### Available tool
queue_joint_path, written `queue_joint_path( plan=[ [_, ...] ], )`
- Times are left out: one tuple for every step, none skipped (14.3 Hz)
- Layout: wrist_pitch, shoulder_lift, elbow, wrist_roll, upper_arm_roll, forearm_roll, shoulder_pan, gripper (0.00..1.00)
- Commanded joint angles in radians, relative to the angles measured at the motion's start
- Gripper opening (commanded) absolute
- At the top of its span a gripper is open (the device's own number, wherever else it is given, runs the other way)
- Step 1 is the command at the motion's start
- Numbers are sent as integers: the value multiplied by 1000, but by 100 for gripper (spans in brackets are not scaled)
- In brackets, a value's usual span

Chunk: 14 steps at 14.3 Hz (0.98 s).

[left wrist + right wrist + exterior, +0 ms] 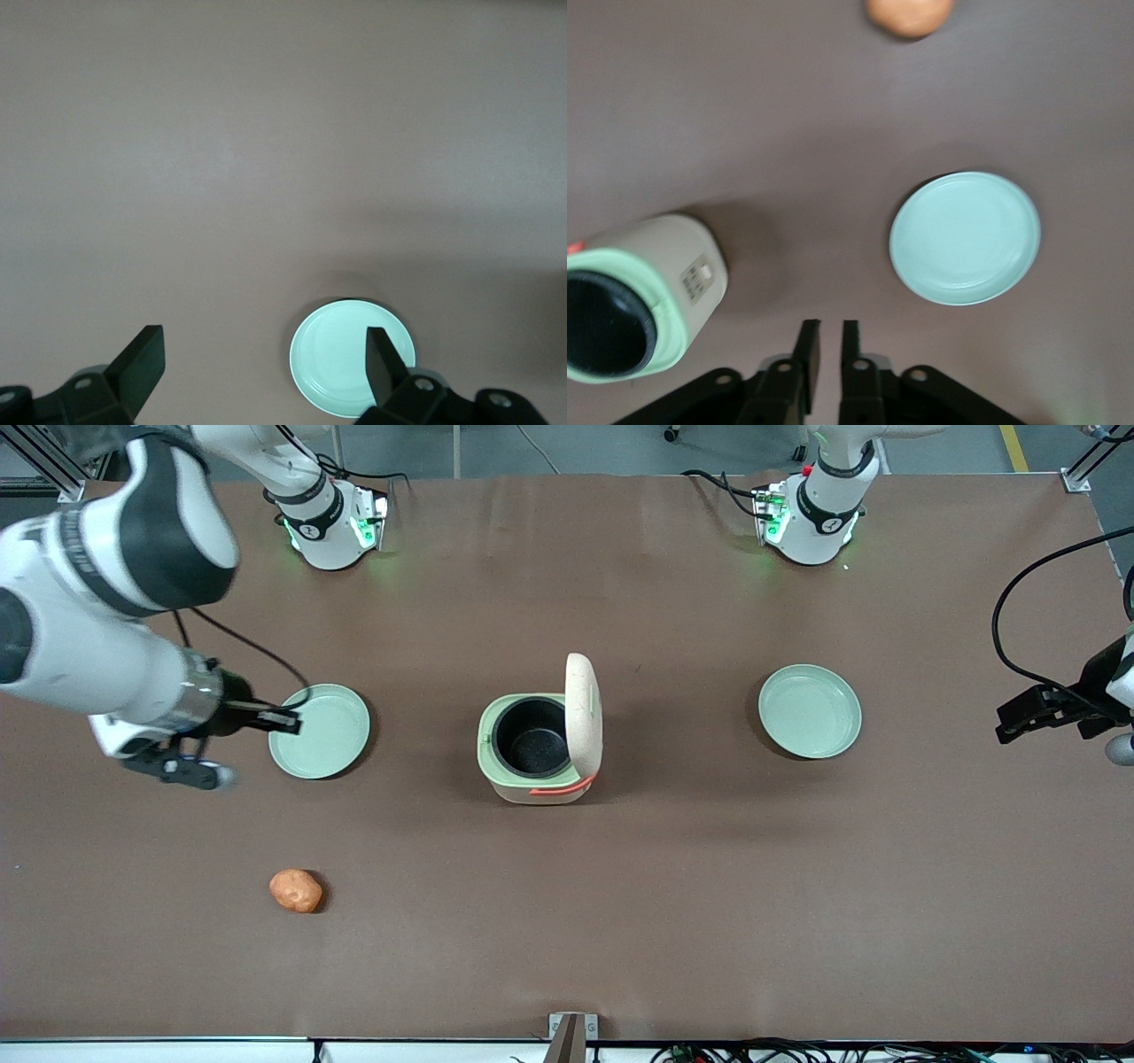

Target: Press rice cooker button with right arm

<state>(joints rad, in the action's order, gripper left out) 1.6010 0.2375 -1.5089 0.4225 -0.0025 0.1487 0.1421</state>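
Observation:
The rice cooker [532, 779] stands mid-table, cream-white with a pale green rim, a black pot and an orange-red handle. Its lid [583, 713] stands open and upright. In the right wrist view the cooker [651, 283] shows a small panel [697, 282] on its side. My right arm's gripper [285, 722] hovers over the edge of a pale green plate [323, 731], well off from the cooker toward the working arm's end. Its fingers are close together with only a narrow gap and hold nothing; the gripper also shows in the right wrist view [828, 335].
An orange-brown lump [296, 890] lies nearer the front camera than the plate; it also shows in the right wrist view [910, 13]. That plate shows in the right wrist view [965, 237]. A second pale green plate [810, 710] lies toward the parked arm's end.

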Motion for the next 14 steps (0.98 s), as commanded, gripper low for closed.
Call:
queue_joint_path(
  plan=[
    [-51,-37,54,-1,21,-41,-68,100],
    [-87,-37,82,2,19,-57,-79,100],
    [-93,-37,102,-1,18,-70,-97,100],
    [-95,-37,127,-16,19,-84,-129,100],
    [-99,-37,148,-45,19,-87,-151,100],
    [-110,-37,165,-83,16,-92,-163,100],
    [-122,-37,179,-97,18,-92,-182,100],
    [-139,-40,191,-102,18,-92,-205,100],
    [-159,-47,203,-117,19,-87,-231,100],
    [-170,-55,210,-163,18,-90,-245,100],
    [-171,-87,208,-239,10,-103,-248,100],
    [-158,-99,202,-302,-7,-126,-245,100],
    [-141,-110,182,-339,-7,-135,-246,100],
    [-104,-138,138,-361,-7,-138,-245,100]
  ],
)
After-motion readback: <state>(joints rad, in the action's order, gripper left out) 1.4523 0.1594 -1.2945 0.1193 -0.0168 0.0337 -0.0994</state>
